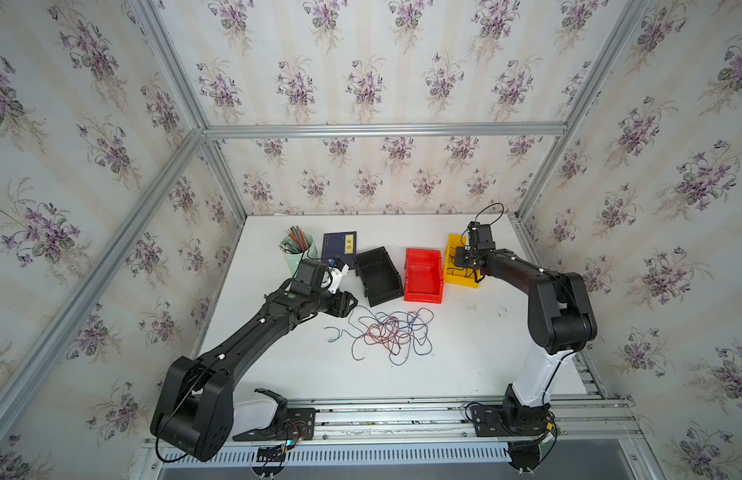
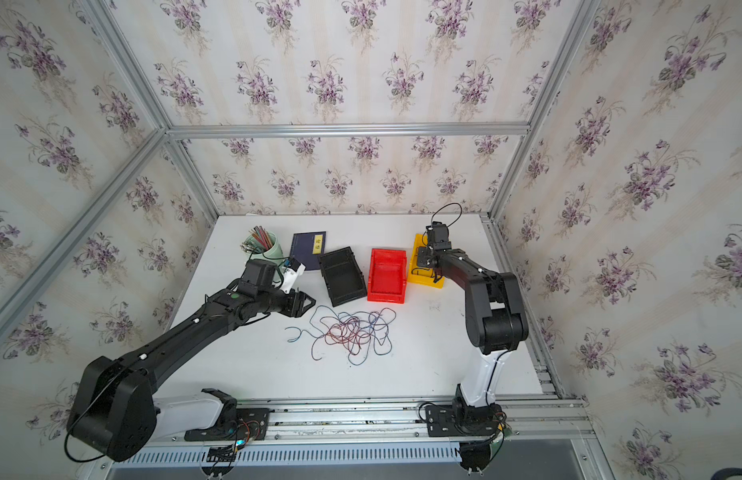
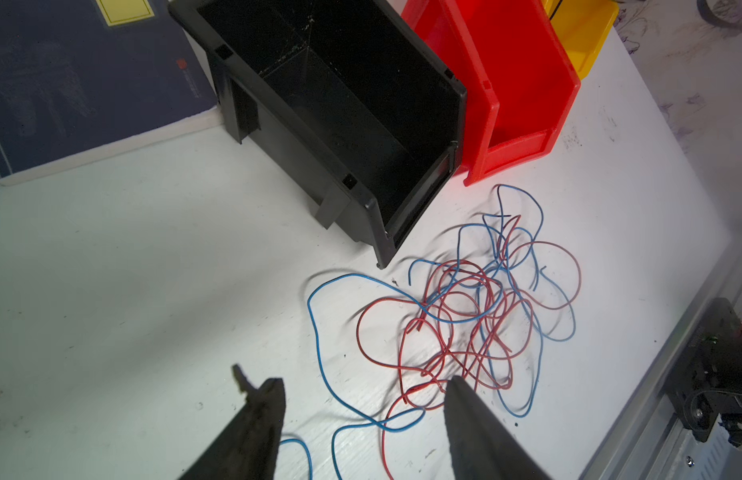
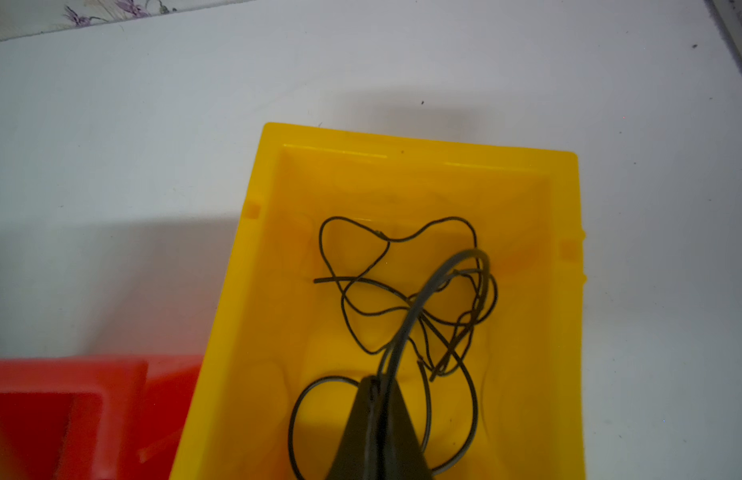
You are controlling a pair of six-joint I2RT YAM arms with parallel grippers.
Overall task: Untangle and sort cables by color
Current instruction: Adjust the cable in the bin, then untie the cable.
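Nearest me, around the middle of the worktop (image 1: 278,365), the red and blue cables (image 1: 388,332) are lying in one loose tangle. The left gripper (image 3: 363,382) is hovering over the tangle's fringe on the side toward the left edge, jaws spread, gripping nothing. Further back, a black bin (image 1: 377,274), a red bin (image 1: 423,270) and a yellow bin (image 4: 269,291) are standing in a row. Over the yellow one, toward the far right corner, the right gripper (image 4: 375,382) is pinching a black cable (image 4: 436,286), with other black cables (image 4: 361,282) lying inside.
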